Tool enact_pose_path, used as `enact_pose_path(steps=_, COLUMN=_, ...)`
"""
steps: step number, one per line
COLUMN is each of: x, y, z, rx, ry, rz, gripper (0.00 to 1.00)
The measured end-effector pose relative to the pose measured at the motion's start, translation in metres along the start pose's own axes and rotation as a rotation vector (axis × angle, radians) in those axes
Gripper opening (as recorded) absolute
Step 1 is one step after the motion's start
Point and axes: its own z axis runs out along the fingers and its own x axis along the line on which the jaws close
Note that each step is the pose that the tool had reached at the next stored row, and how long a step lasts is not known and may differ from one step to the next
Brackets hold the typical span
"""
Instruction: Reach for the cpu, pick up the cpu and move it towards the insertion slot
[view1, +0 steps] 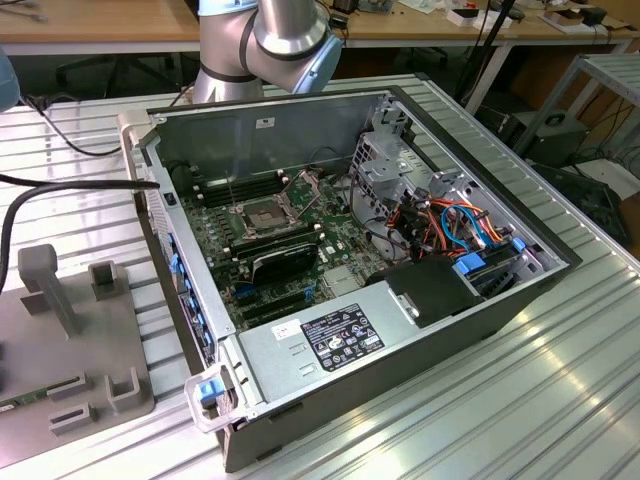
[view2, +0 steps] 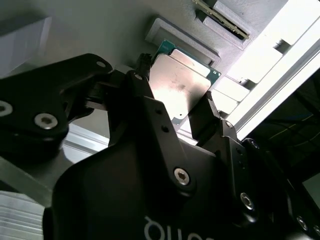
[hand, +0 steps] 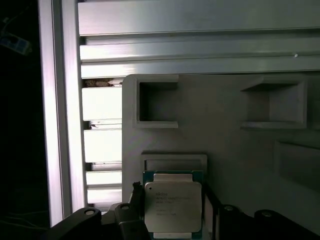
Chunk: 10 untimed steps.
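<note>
The cpu (hand: 173, 206) is a small square chip with a pale metal face on a green base; in the second wrist view the cpu (view2: 176, 86) shows the same face. It lies by a shallow raised frame on a grey fixture plate (hand: 235, 145). My gripper (hand: 172, 197) has a black finger on each side of the chip, pressed to its two opposite edges. In the second wrist view the gripper (view2: 175, 89) straddles it the same way. The insertion slot (view1: 262, 215), a square socket with a silver frame, sits on the green motherboard inside the open computer case, with its bracket raised.
The open case (view1: 400, 350) lies on a ribbed metal table. A grey fixture (view1: 70, 340) with upright blocks stands at the exterior view's left. Inside the case are memory slots, a black card (view1: 285, 262), drive cages and coloured cables. The arm's base (view1: 260, 40) rises behind the case.
</note>
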Motion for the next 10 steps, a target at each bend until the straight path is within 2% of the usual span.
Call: enact_pose_path(steps=10, x=-0.0001, y=0.0000, z=-0.0077, rx=0.0000, ry=-0.0001, rz=0.000, gripper=0.55)
